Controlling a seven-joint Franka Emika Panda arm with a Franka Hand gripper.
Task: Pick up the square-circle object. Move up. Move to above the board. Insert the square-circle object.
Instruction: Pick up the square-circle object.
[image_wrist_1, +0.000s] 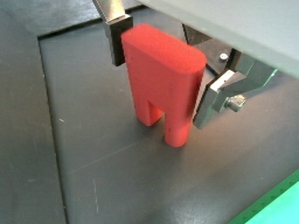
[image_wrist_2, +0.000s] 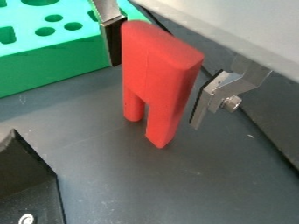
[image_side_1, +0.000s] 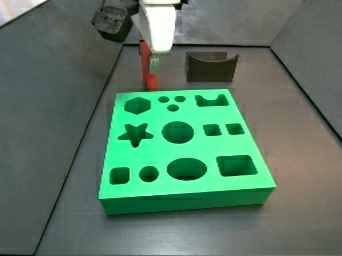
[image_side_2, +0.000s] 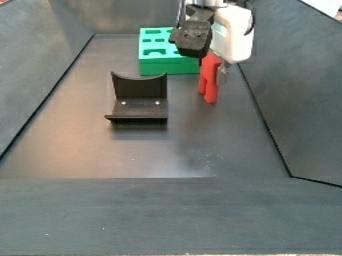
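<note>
Your pincer (image_wrist_1: 163, 74) is down low over the dark worktop (image_wrist_1: 82, 157), just past the far end of the green board (image_side_1: 187, 150). Its two flat silver fingers (image_wrist_2: 208, 98) stand wide, one on each side of the red block (image_wrist_1: 162, 80). In both wrist views there is a small gap at each side, so nothing is held yet.

The red block stands upright on the worktop with its notched end down, like two short legs. It sits near the board but does not touch it.

It looks like hard, smooth plastic, so it is likely light and stiff and will not bend. It may be a bit slippery. Take it by the narrow sides near the top and squeeze evenly. It is tall and thin, so a bump could tip it.

The dark grey scoop block (image_side_2: 136, 98) sits apart.
</note>
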